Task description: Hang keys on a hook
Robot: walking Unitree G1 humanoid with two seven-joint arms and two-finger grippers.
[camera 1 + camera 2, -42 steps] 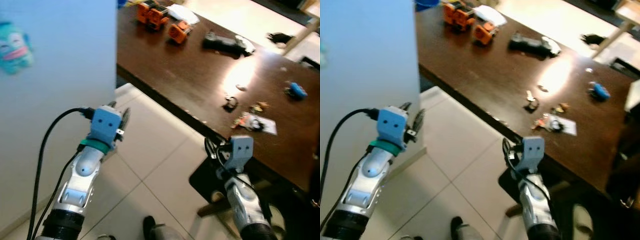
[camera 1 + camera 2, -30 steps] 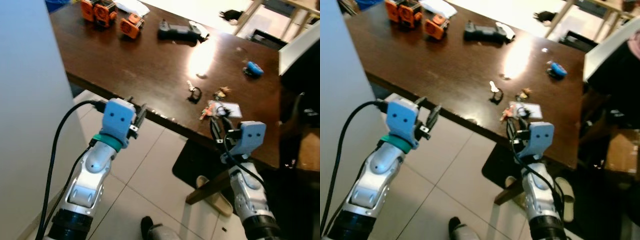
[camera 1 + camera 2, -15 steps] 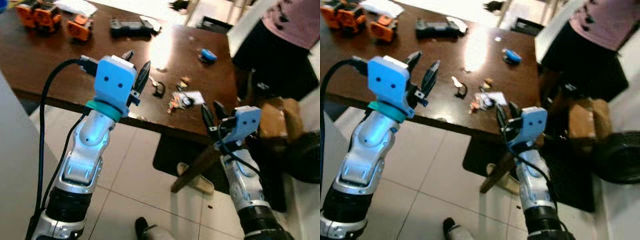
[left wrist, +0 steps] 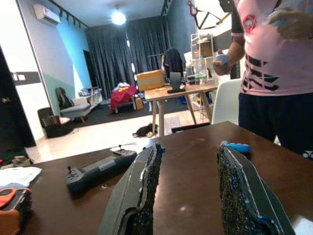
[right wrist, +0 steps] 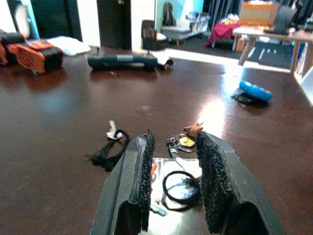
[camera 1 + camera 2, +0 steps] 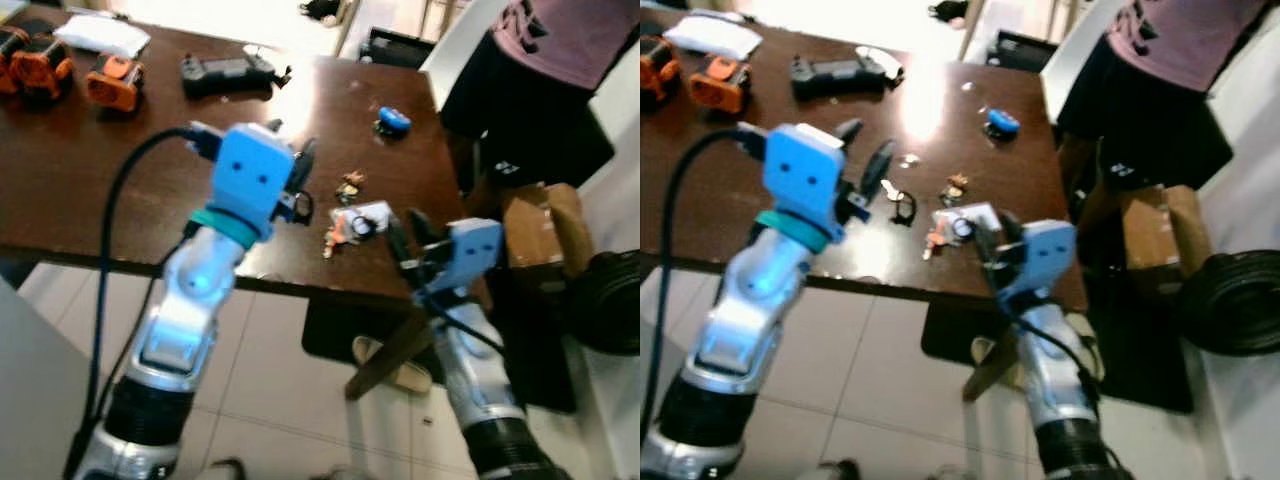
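The task looks barely begun: nothing has been picked up, and no hook can be made out in these frames, so both the grasp and the hanging are left to do.

The right gripper hovers low over the near edge of the dark table with its 2 black fingers parted and nothing between them. Just ahead of its fingertips lies the bunch of keys on a white tag with a black ring, flat on the wood and lined up with the gap between the fingers. A little beyond that sits a small yellow and brown charm, and off to one side of the fingers, a single key on a black loop.

The left gripper is raised higher above the table, fingers spread wide and empty. Far ahead of it are a black controller and a blue object. A person in a pink shirt stands at the far side of the table.

My reading is that the right gripper is set to close on the keys next
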